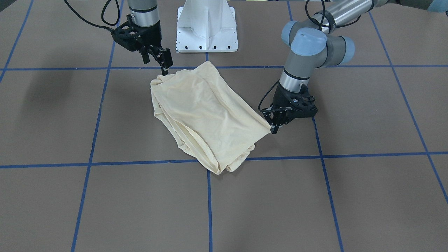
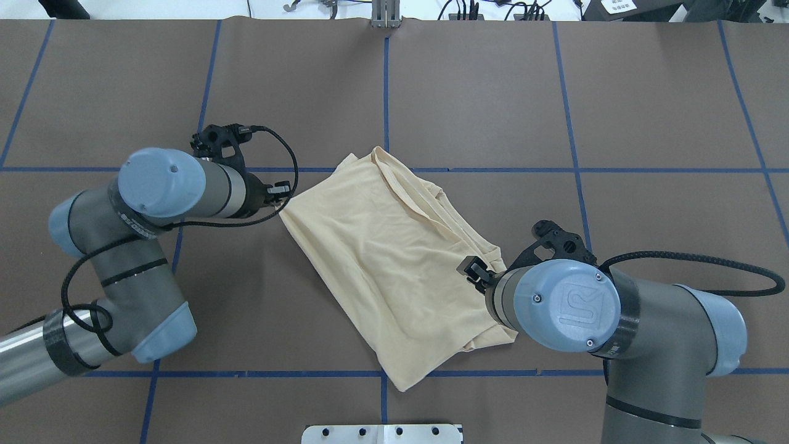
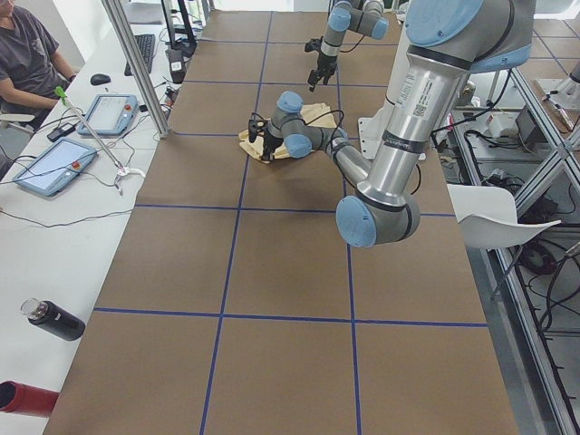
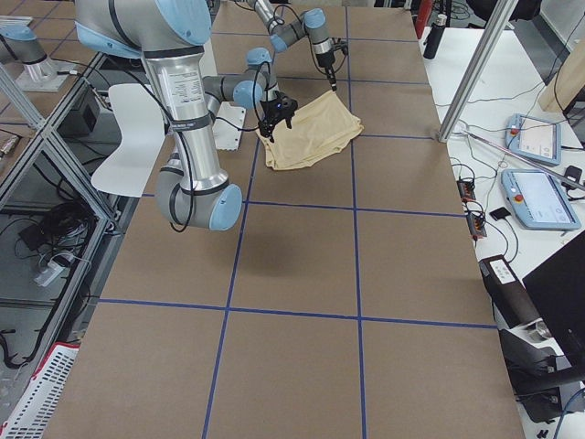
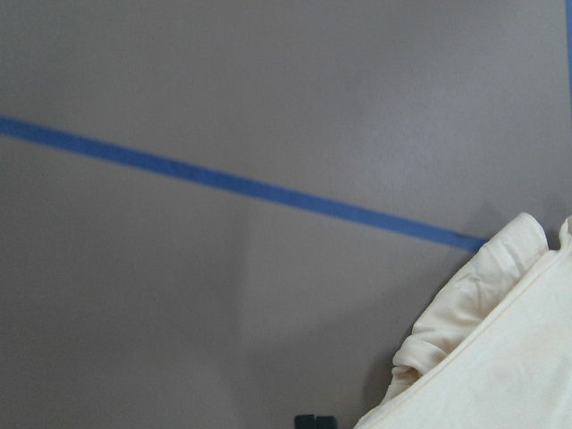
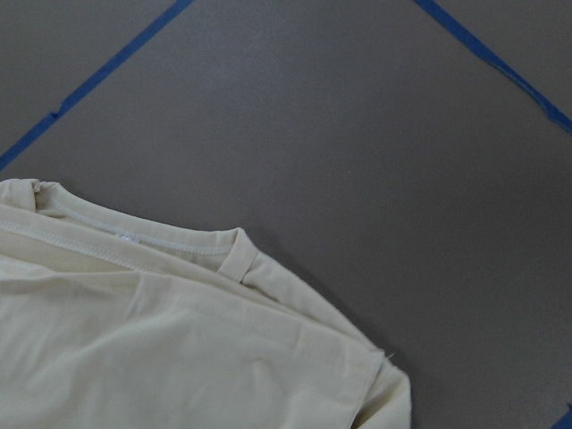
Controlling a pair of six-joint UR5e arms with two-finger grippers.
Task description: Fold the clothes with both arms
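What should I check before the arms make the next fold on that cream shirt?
1. Pale cream-yellow thin shirt lying folded on the brown table with blue tape lines: ok.
2. Left gripper down at one shirt corner: ok.
3. Left fingers actually holding cloth: ok.
4. Right gripper at the shirt's other side, its fingers apart: ok.
5. Layer edges lined up: not ok; they stagger along one side.
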